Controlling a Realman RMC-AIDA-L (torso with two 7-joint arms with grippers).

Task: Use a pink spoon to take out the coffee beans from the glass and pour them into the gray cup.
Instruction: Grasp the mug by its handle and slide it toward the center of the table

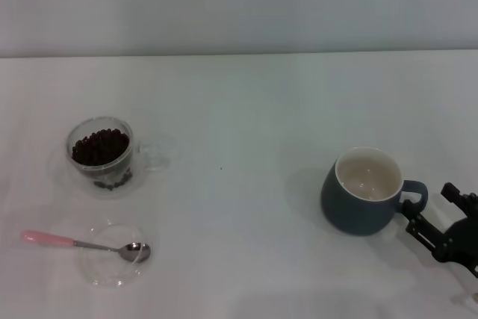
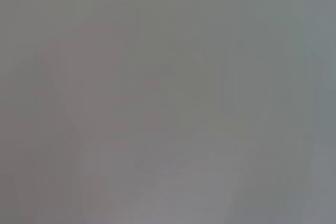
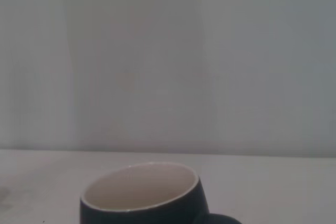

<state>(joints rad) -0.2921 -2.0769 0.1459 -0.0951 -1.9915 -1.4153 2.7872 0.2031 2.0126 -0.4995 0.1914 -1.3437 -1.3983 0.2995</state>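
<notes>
**Q:** What is the biggest thing before you?

**A:** The white bench (image 1: 246, 110), carrying everything. Next in size is the gray cup (image 1: 364, 193), upright on my right side, its cream inside bare of beans, its loop handle turned toward my right gripper (image 1: 448, 229). That gripper sits low at the bench's near right corner, just beside the handle; I cannot tell whether it touches it, but my jaws there are released. My right wrist camera looks over the same cup (image 3: 142, 195) from close behind its handle side.

**Q:** And on the other side?

**A:** The glass (image 1: 103, 153) stands on my left, well apart from the cup, its clear handle pointing toward the middle of the bench. Nearer to me lies a flat clear glass dish (image 1: 112, 255). The pink spoon (image 1: 86, 243) lies across it, metal bowl resting on the dish, pink handle reaching out leftward onto the bench. Smallest are the coffee beans (image 1: 101, 147), heaped inside the glass.

**Q:** Your left gripper?

**A:** Out of sight; its wrist camera shows only a featureless gray.
</notes>
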